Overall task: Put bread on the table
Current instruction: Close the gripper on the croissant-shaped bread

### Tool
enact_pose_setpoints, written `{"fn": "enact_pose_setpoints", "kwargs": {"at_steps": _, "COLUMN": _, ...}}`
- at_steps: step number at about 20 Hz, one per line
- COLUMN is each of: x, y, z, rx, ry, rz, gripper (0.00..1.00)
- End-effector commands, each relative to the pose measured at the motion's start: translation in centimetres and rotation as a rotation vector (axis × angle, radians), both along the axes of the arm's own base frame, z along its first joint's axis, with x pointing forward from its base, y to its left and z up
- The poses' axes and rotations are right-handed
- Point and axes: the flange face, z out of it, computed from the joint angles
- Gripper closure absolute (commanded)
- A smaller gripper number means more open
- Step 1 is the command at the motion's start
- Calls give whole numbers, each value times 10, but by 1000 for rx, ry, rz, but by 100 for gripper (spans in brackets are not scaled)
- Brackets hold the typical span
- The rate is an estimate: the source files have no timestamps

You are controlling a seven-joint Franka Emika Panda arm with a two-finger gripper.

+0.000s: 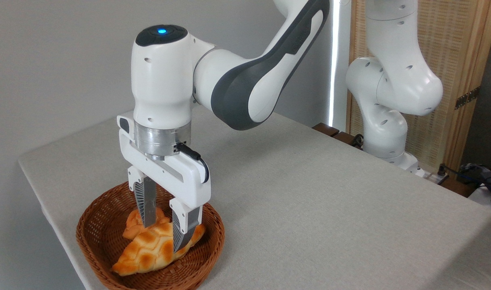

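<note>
The bread (152,249) lies in the basket (96,237), jaws (164,235) straddling it, grip uncertain.

**What you can't see well**

The small orange round bun (133,225) hides mostly behind the long golden braided bread (150,249). The brown woven basket's (94,237) rim is cut off at 6 o'clock. The white robot arm (269,60) leaves the picture at 12 o'clock.

We see a bright, evenly lit, sharp view with soft daylight, a blown-out white strip of glare behind the arm (245,76), faint shadow on the desk (330,201) under it, and dim inside the basket (96,241).
</note>
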Motion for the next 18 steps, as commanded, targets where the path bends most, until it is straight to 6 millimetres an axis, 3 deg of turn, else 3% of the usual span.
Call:
{"fn": "enact_pose_setpoints", "kwargs": {"at_steps": 1, "x": 0, "y": 2, "z": -4, "rx": 4, "ry": -14, "rz": -24, "gripper": 0}}
{"fn": "enact_pose_setpoints", "kwargs": {"at_steps": 17, "x": -2, "y": 10, "z": -23, "rx": -2, "ry": -13, "rz": -29, "gripper": 0}}
{"fn": "enact_pose_setpoints", "kwargs": {"at_steps": 18, "x": -2, "y": 10, "z": -24, "rx": -10, "ry": -11, "rz": -24, "gripper": 4}}
